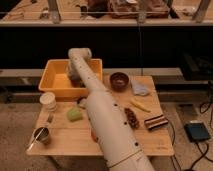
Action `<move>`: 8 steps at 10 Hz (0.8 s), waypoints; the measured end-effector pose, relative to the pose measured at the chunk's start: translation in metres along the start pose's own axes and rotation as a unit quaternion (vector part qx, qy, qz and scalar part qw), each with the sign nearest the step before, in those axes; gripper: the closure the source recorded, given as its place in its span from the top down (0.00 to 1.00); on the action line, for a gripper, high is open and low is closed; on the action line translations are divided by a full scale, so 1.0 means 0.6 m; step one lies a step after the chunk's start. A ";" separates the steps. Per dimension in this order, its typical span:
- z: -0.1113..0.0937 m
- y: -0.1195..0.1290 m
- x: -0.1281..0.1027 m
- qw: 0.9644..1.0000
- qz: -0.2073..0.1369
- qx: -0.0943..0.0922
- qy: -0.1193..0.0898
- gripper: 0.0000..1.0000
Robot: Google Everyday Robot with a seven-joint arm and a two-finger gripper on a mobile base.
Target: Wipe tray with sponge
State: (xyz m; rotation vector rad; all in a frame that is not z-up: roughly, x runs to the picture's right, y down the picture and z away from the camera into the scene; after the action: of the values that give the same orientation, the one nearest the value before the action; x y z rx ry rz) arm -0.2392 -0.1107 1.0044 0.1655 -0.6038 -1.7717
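The yellow-orange tray [54, 82] stands at the back left of the wooden table [150, 142]. My white arm [102, 112] reaches from the bottom of the view up over the table and bends down into the tray. The gripper [74, 76] hangs inside the tray near its middle, largely covered by the wrist. A green block that looks like the sponge [75, 114] lies on the table in front of the tray, just left of the arm and apart from the gripper.
Right of the tray are a dark-brown bowl [119, 80] and a grey cloth [140, 89]. A white cup [48, 101], a fork [50, 119] and a metal cup [41, 134] sit at left. A yellow item [140, 105], a brown snack [132, 117] and a striped bar [156, 121] lie at right.
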 end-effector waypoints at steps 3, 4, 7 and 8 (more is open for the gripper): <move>-0.001 -0.113 -0.003 0.999 -0.034 0.036 0.008 0.20; -0.005 -0.138 -0.017 0.998 -0.042 0.049 0.009 0.20; -0.022 -0.186 -0.078 0.994 -0.067 0.084 0.005 0.20; -0.024 -0.181 -0.096 0.994 -0.071 0.085 0.000 0.20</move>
State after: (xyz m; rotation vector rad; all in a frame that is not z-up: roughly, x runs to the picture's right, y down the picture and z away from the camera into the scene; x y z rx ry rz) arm -0.3102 -0.0431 0.9287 0.3333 -0.7603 -1.8567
